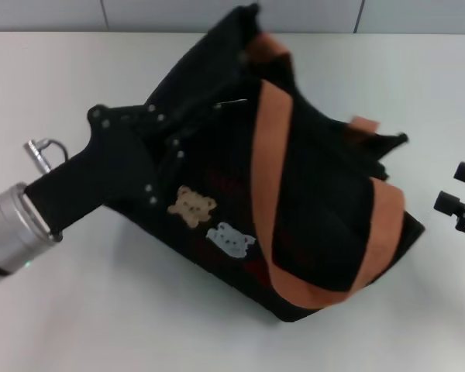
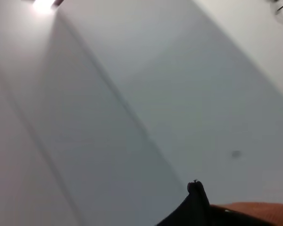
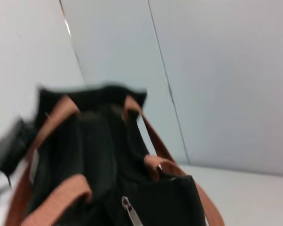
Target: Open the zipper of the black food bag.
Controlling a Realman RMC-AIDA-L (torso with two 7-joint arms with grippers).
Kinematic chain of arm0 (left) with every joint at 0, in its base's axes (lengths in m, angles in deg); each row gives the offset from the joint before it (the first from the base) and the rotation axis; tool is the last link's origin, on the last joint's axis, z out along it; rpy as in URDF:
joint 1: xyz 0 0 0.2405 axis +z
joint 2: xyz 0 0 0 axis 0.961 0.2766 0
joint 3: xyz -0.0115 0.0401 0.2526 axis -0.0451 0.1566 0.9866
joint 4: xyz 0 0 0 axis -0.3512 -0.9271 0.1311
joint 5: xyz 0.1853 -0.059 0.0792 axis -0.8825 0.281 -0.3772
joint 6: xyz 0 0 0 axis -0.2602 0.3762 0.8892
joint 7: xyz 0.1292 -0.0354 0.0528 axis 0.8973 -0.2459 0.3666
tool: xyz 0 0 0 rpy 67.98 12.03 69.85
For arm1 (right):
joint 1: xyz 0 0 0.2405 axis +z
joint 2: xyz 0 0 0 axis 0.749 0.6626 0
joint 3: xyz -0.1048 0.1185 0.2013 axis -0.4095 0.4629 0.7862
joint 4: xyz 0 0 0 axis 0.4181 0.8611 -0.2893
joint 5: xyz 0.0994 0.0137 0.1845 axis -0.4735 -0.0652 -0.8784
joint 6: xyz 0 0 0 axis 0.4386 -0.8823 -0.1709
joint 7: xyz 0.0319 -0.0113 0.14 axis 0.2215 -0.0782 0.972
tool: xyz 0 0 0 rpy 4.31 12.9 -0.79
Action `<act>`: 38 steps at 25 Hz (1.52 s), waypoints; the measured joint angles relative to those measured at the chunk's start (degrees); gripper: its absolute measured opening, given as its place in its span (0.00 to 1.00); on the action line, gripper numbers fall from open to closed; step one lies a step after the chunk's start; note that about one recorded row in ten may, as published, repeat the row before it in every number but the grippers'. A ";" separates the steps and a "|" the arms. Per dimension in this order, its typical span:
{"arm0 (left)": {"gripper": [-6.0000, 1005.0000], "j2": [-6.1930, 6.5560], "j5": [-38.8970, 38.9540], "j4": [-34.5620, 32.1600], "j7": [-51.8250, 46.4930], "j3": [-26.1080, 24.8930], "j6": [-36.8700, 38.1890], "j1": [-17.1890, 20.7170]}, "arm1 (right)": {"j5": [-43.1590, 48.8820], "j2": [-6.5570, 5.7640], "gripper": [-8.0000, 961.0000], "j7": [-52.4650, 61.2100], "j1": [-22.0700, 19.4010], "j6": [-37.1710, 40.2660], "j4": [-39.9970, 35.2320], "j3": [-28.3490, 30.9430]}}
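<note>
Head view is showing the black food bag (image 1: pixel 310 201) sitting tilted near the middle of the white counter (image 1: pixel 101 310), its orange-brown straps (image 1: pixel 267 167) draping across it. On the right wrist view the zipper's silver pull tab (image 3: pixel 128 207) is hanging at the bag's top rim. The left pincer (image 1: pixel 187 128) is pressing against the bag's upper left side; I cannot tell whether it is gripping. The right pincer (image 1: pixel 456 188) is waiting at the right edge, fingers spread apart.
</note>
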 joint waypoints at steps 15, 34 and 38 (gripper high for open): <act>0.13 -0.17 0.68 13.71 -12.32 1.96 -3.77 0.13 | -4.95 -0.08 0.73 -2.96 1.03 14.94 3.72 -4.51; 0.72 1.57 -7.33 -1.61 -28.34 2.83 0.95 5.43 | -4.76 0.02 0.73 -4.04 5.92 12.76 5.08 -25.93; 0.82 2.90 -8.30 -3.82 -30.28 2.49 3.23 7.30 | -5.64 0.24 0.73 -2.69 6.63 4.26 5.19 -25.32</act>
